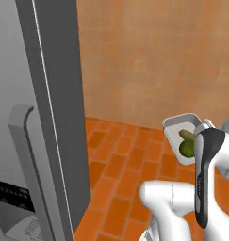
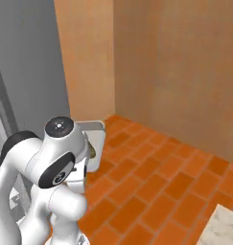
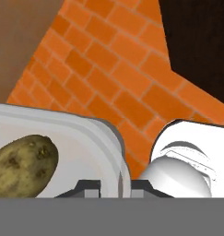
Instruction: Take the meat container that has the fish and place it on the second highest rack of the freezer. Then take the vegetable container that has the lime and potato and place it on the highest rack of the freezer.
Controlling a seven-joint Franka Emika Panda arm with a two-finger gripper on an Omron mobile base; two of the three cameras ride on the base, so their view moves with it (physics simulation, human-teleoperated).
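The tool is clamped on the rim of the vegetable container, one finger on each side of the wall, so the tray rides level above the brick floor. The potato and lime stay inside (neither touches the tool). The freezer stands at 9 o'clock; its top rack likely comes next.

Shallow pale grey-white rectangular vegetable container half hidden behind white arm at 3 o'clock; small round dark-green lime partly covered; oval tan potato cut off at 9 o'clock.
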